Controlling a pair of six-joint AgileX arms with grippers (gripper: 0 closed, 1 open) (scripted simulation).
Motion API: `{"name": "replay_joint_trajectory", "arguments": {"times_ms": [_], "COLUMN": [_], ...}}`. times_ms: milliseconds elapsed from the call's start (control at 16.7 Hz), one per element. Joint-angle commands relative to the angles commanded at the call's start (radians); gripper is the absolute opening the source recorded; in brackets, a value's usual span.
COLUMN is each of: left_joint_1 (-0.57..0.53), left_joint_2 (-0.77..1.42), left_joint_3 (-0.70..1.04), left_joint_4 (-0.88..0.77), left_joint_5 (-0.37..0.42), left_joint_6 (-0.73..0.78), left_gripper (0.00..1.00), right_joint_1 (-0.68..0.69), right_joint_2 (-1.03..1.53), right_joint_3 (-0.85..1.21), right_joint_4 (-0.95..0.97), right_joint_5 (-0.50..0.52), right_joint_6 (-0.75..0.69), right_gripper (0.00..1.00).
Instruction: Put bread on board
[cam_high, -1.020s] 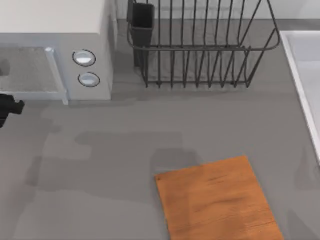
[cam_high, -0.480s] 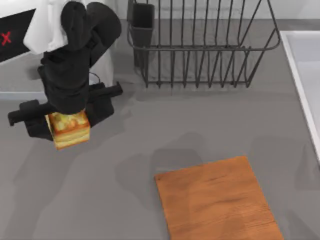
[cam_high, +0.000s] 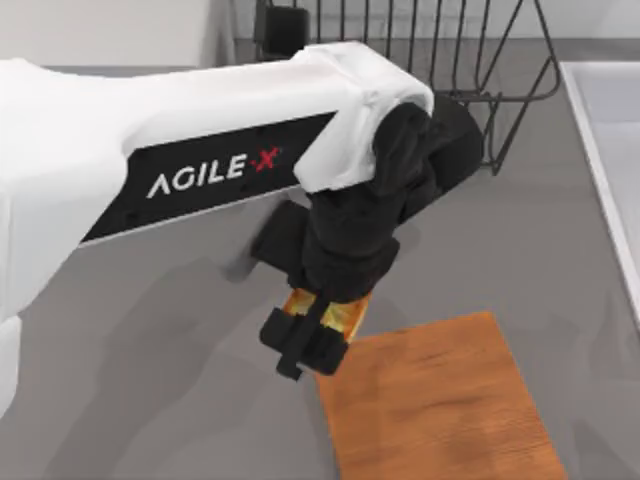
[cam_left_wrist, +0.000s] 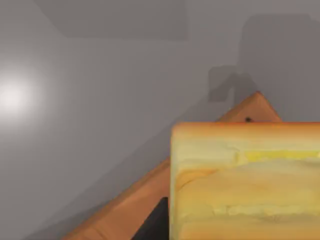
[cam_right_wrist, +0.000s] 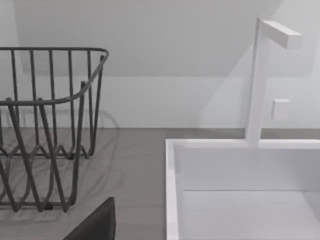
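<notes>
My left gripper (cam_high: 310, 335) is shut on the bread (cam_high: 326, 313), a golden-yellow chunk with a browner crust. It holds the bread just above the far left corner of the board (cam_high: 440, 400), a flat orange-brown wooden rectangle at the table's near right. In the left wrist view the bread (cam_left_wrist: 245, 180) looms close, with the board's edge (cam_left_wrist: 145, 200) running under it. The white left arm (cam_high: 150, 160) reaches in from the left across the table. A dark part of my right gripper (cam_right_wrist: 95, 225) shows in the right wrist view; that arm is parked at the right.
A dark wire dish rack (cam_high: 470, 70) stands at the back, partly behind the arm. A white sink (cam_high: 610, 130) lines the right edge; the right wrist view shows the sink basin (cam_right_wrist: 240, 200), a faucet (cam_right_wrist: 257, 80) and the rack (cam_right_wrist: 45, 125).
The left arm has swung right and nearer with the bread, from in front of the grey appliance at the back left to the board's far left corner. The board has not moved.
</notes>
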Motion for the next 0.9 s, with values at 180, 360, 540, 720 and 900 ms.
{"name": "replay_joint_trajectory", "arguments": {"times_ms": [180, 360, 540, 720, 900], "left_joint_1": [-0.094, -0.155, -0.188, -0.193, -0.193], "left_joint_2": [0.063, 0.11, 0.137, 0.143, 0.143], "left_joint_3": [0.078, 0.141, 0.178, 0.186, 0.186], "left_joint_4": [0.009, 0.017, 0.023, 0.024, 0.024], "left_joint_5": [0.039, 0.074, 0.097, 0.101, 0.101], "left_joint_6": [-0.3, -0.508, -0.623, -0.645, -0.645], "left_gripper": [0.0, 0.0, 0.0, 0.0, 0.0], "right_joint_1": [0.0, 0.0, 0.0, 0.0, 0.0], "right_joint_2": [0.0, 0.0, 0.0, 0.0, 0.0], "right_joint_3": [0.0, 0.0, 0.0, 0.0, 0.0], "right_joint_4": [0.0, 0.0, 0.0, 0.0, 0.0], "right_joint_5": [0.0, 0.0, 0.0, 0.0, 0.0], "right_joint_6": [0.0, 0.0, 0.0, 0.0, 0.0], "right_gripper": [1.0, 1.0, 1.0, 1.0, 1.0]}}
